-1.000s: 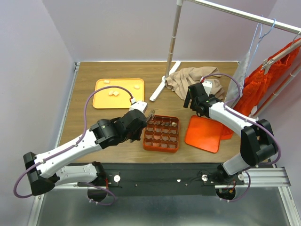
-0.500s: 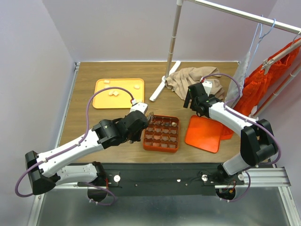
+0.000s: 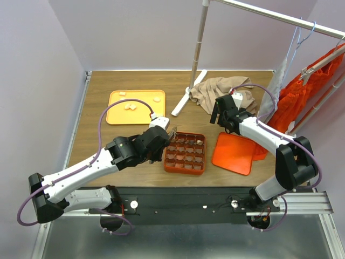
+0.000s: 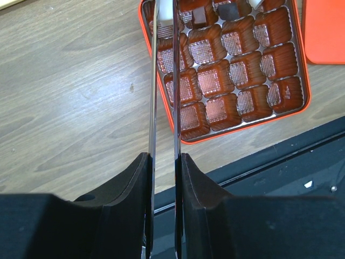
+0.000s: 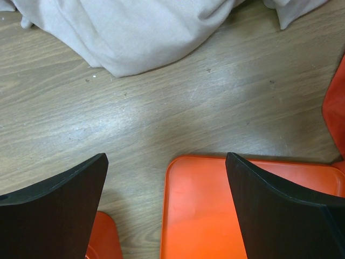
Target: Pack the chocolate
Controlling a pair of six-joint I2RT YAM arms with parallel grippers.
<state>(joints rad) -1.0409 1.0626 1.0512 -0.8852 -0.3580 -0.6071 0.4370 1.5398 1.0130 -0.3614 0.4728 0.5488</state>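
The chocolate shows as cream-white lumps (image 3: 129, 106) on the flat orange tray (image 3: 116, 116) at the far left, and as brown pieces (image 4: 198, 17) in the far cells of the orange gridded box (image 3: 185, 168). My left gripper (image 3: 171, 133) (image 4: 164, 157) is shut on thin metal tweezers (image 4: 152, 97). Their tips reach over the far left corner of the gridded box (image 4: 245, 121), with a pale lump (image 4: 164, 15) between them. My right gripper (image 3: 218, 116) (image 5: 167, 162) hangs open and empty above the far edge of an orange lid (image 5: 215, 205).
The orange lid (image 3: 233, 152) lies right of the box. A beige cloth (image 3: 221, 91) (image 5: 135, 27) is heaped behind it by a clothes rack's pole (image 3: 197, 48) and white foot (image 3: 183, 100). Red garments (image 3: 307, 86) hang at the right edge.
The left arm has hardly moved, and the tweezers' tips stay over the box's far left corner. The right arm has not moved.
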